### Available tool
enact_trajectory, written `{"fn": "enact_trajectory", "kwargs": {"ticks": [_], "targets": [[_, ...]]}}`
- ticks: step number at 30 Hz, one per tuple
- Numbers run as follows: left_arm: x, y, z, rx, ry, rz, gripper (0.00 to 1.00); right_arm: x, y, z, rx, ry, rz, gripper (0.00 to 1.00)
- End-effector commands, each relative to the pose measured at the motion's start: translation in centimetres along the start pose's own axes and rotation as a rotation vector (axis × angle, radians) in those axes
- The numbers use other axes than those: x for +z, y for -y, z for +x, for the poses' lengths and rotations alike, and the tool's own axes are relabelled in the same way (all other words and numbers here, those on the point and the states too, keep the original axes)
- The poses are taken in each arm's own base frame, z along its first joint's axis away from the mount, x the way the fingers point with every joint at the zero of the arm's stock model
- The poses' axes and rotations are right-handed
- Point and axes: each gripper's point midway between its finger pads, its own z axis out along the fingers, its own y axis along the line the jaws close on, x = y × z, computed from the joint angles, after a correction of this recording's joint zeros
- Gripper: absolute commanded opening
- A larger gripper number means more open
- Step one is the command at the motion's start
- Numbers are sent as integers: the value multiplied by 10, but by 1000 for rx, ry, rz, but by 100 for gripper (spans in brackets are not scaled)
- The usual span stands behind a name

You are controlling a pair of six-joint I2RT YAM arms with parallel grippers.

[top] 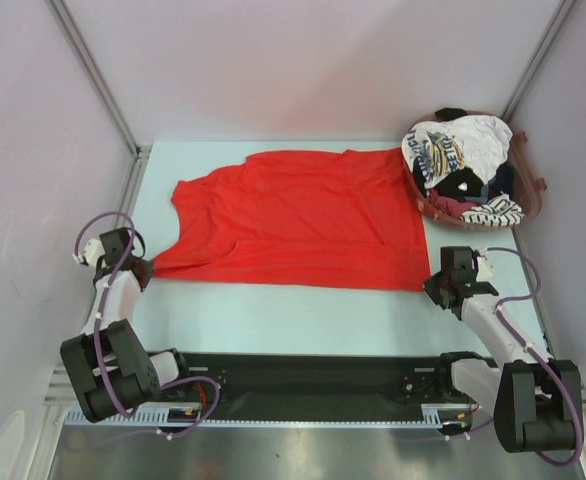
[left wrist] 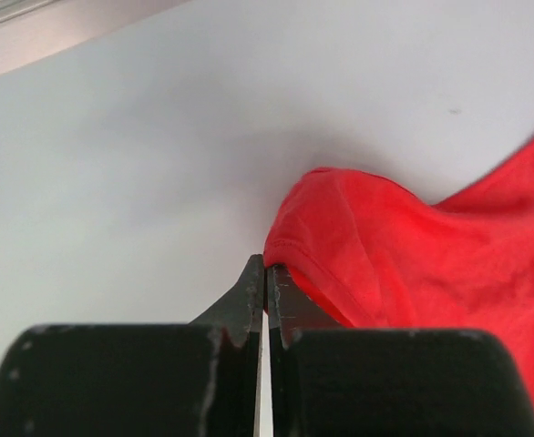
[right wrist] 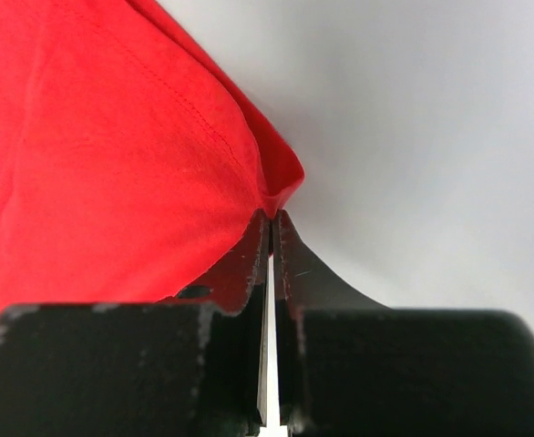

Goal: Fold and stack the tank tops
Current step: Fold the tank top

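The left tool is closed on the near left corner of the red tank top, and the right tool is closed on its near right corner. The garment lies spread flat on the surface. I judge the spreading is ending: both corners should soon be let go, leaving the red tank top flat to its far edge. Past that edge little room remains. Just beside its far right corner stands the basket with the other tank tops.

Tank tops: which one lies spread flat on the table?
The plain red tank top; the other tank tops are heaped in the basket at far right.
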Motion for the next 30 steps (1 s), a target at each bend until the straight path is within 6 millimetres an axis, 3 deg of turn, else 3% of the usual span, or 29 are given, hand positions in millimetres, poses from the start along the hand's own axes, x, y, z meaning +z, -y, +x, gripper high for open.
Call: {"fn": "enact_trajectory", "kwargs": {"ticks": [1,5,13,15,16,17,19,23,24,26,27,30], "targets": [[-6,-31,-9,-82,8,-118,0,-8,20,16,-4,-71,73,0],[-8,-54,-9,-135,2,-155,0,-15,30,32,22,-124,89,0],[-36,-92,-42,-259,128,-245,4,-35,47,48,34,-130,113,0],[-42,-95,-46,-268,151,-244,19,-40,57,59,22,-162,146,0],[-43,-95,-47,-265,157,-239,41,-40,55,59,2,-163,132,0],[-43,-96,-48,-259,162,-237,55,-42,52,60,-2,-159,106,0],[-43,-93,-49,-248,162,-220,56,-45,55,57,28,-139,123,8],[-41,-96,-49,-260,152,-231,71,-50,50,46,18,-102,116,50],[-40,-97,-48,-262,147,-237,81,-51,49,43,12,-88,119,53],[-42,-101,-50,-270,151,-258,84,-53,52,39,2,-78,142,57],[-42,-103,-50,-276,153,-268,92,-55,48,35,-4,-69,138,57],[-44,-107,-51,-291,161,-285,100,-57,41,23,-21,-27,127,57]]}}
